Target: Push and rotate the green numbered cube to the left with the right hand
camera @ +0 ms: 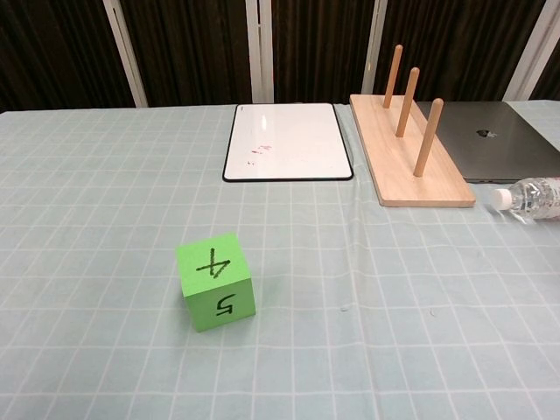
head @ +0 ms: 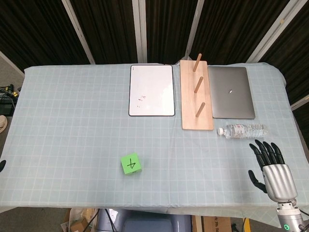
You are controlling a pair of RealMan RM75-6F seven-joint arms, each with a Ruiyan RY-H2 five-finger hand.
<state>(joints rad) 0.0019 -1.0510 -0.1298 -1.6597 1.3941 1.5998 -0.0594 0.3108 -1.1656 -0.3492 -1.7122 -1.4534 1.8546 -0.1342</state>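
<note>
The green numbered cube (head: 131, 164) sits on the checked tablecloth at the front, left of centre, with a 4 on its top face. In the chest view the cube (camera: 215, 281) also shows a 5 on its near face. My right hand (head: 271, 170) hovers at the front right corner of the table, far to the right of the cube, fingers spread and holding nothing. The chest view does not show it. My left hand is out of sight but for a fingertip at the left edge of the head view.
A whiteboard (head: 151, 90) lies at the back centre. Right of it stands a wooden peg rack (head: 196, 100), then a closed laptop (head: 231, 92). A water bottle (head: 242, 130) lies on its side in front of the laptop.
</note>
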